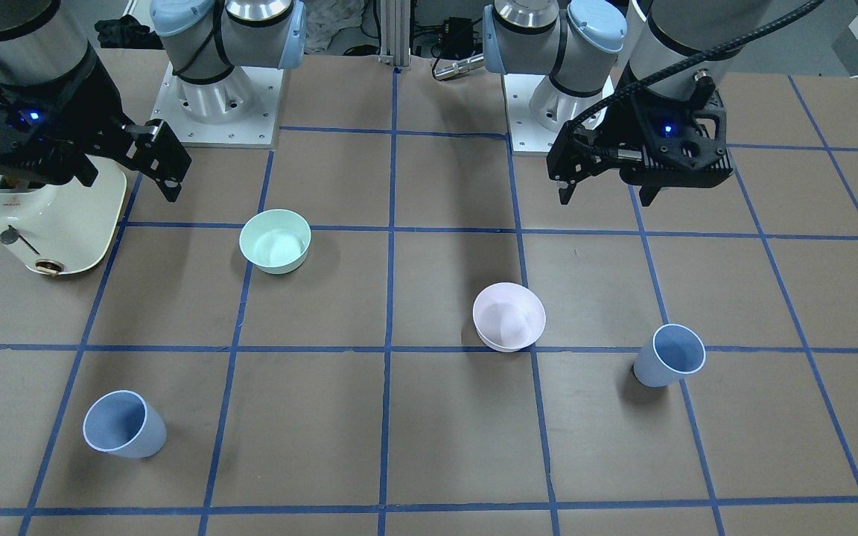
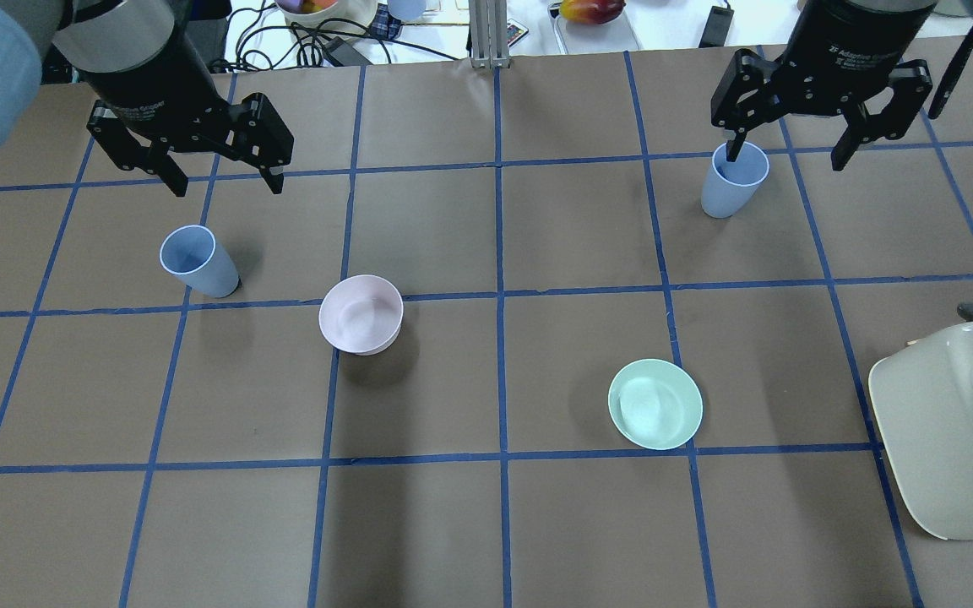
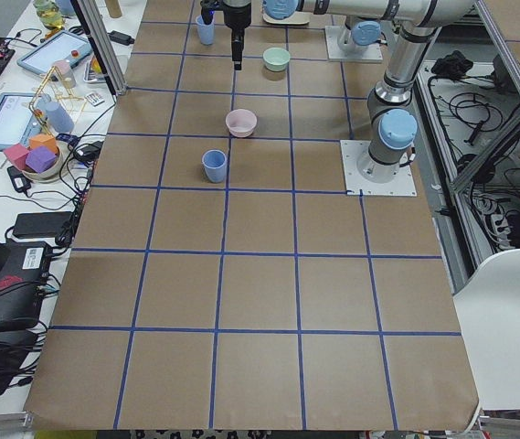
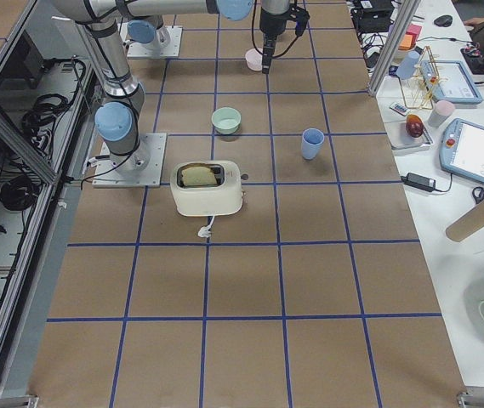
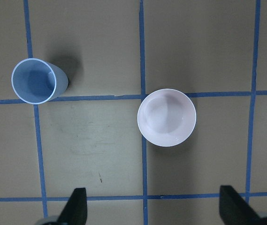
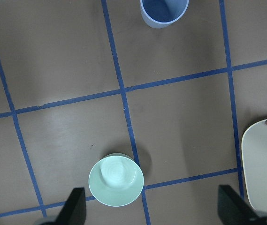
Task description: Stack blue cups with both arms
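Two pale blue cups stand upright and apart on the brown table. One cup (image 2: 198, 262) is on my left side and also shows in the left wrist view (image 5: 37, 80). The other cup (image 2: 731, 181) is on my right side, at the top edge of the right wrist view (image 6: 164, 11). My left gripper (image 2: 223, 179) is open and empty, held high above the table and offset from the left cup. My right gripper (image 2: 786, 156) is open and empty, also high. In the overhead view one of its fingers overlaps the right cup's rim, but it does not touch it.
A pale pink bowl (image 2: 361, 314) sits near the left cup. A mint green bowl (image 2: 655, 404) sits right of centre. A cream toaster (image 2: 951, 431) stands on the table's right side. Blue tape lines grid the table (image 2: 495, 523).
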